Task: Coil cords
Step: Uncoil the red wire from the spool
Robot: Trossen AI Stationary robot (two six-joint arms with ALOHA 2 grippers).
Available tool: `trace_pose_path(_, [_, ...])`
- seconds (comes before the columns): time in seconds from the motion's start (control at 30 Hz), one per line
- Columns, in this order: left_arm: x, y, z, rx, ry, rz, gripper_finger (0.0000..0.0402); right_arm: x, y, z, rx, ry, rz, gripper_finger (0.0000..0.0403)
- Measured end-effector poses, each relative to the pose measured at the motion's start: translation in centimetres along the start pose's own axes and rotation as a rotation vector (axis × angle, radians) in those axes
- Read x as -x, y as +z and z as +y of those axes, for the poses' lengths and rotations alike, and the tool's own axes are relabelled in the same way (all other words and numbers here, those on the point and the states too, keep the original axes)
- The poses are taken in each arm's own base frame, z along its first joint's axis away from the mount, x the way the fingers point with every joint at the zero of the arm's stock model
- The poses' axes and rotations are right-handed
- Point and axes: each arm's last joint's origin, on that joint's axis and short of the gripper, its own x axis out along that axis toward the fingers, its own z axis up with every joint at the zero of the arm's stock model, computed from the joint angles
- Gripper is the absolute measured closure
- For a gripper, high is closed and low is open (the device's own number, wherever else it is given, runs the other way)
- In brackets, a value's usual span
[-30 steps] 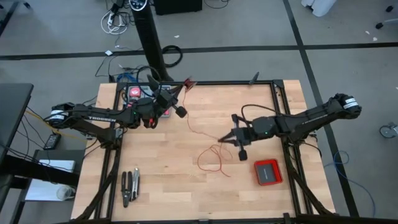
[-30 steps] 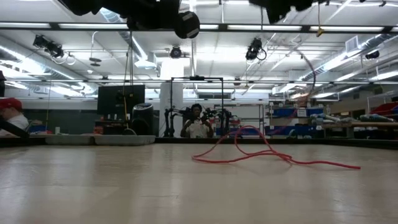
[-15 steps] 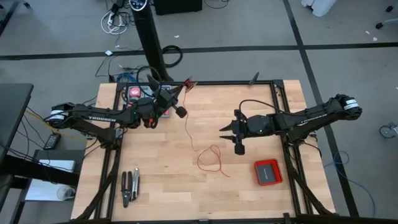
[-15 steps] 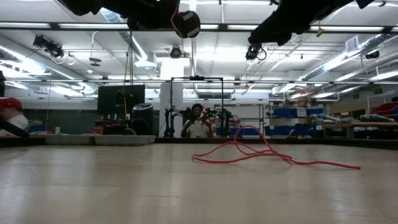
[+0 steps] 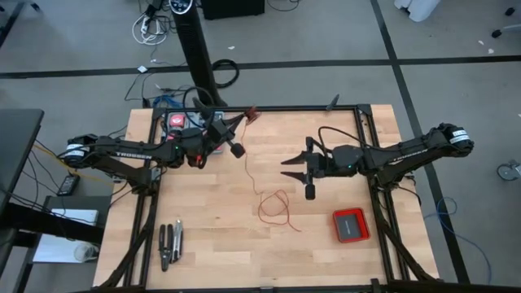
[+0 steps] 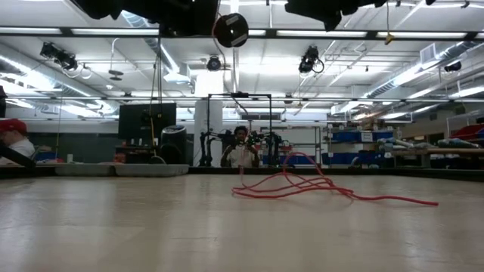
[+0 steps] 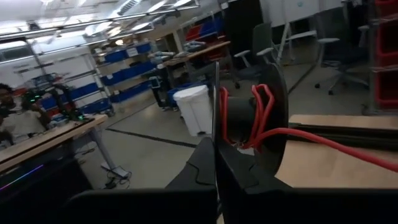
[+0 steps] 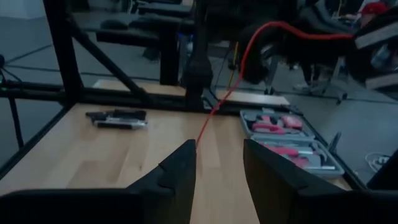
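Regrasping needs care: right gripper (image 5: pixel 290 167), fingers wide and empty, should pinch the red wire (image 5: pixel 275 207) at seven o'clock; left gripper (image 5: pixel 221 140) clamps the spool (image 7: pixel 249 118).

Grey floor (image 5: pixel 342 32) crossed by dark lines, long ceiling strip lights (image 6: pixel 113 32), shelving with blue bins (image 6: pixel 355 157), a dark monitor (image 6: pixel 142 119), a white bin (image 7: pixel 196 109)

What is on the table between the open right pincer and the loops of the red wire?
Only bare wood. In the high view, the right pincer hangs apart from the loose loops of the red wire, and the table between them holds nothing.
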Motion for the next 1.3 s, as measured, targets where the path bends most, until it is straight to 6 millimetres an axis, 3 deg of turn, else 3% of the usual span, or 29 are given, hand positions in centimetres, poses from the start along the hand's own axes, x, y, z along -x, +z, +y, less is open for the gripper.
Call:
trace_pose_path(0.27, [0.1, -0.2, -0.7, -0.022, -0.205, -0.027, 0.0401, -1.4, -0.6, 0.1, 0.045, -0.013, -0.015, 0.0276])
trace_pose_path(0.67, [0.1, -0.7, -0.9, -0.051, -0.227, 0.015, 0.0401, -3.7, -1.9, 0.6, 0.138, -0.024, -0.037, 0.0277])
trace_pose_path(1.3, [0.1, -0.7, -0.9, -0.045, -0.227, 0.018, 0.0401, -3.7, -1.4, 0.7, 0.23, -0.023, -0.088, 0.029])
